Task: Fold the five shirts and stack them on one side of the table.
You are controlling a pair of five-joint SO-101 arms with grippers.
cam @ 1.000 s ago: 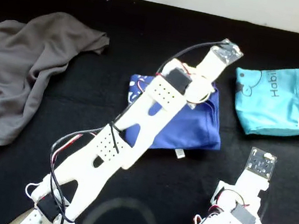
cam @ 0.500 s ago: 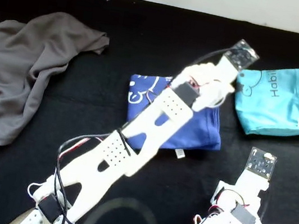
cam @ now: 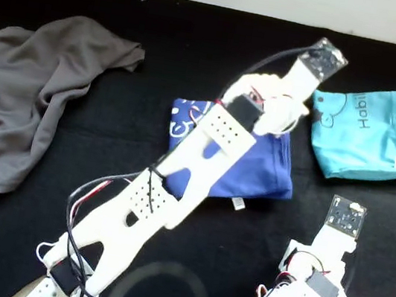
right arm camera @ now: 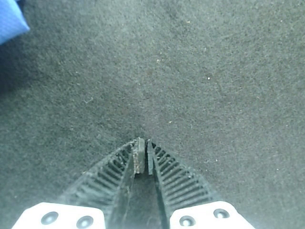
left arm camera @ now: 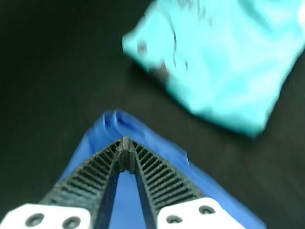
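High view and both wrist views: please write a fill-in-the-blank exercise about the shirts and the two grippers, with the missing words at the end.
1. The folded shirt under the left gripper is ___ in colour.
2. The right gripper is over the bare black ___.
3. The crumpled shirt, not yet folded, is ___ in colour.

Missing words: blue; table; grey.
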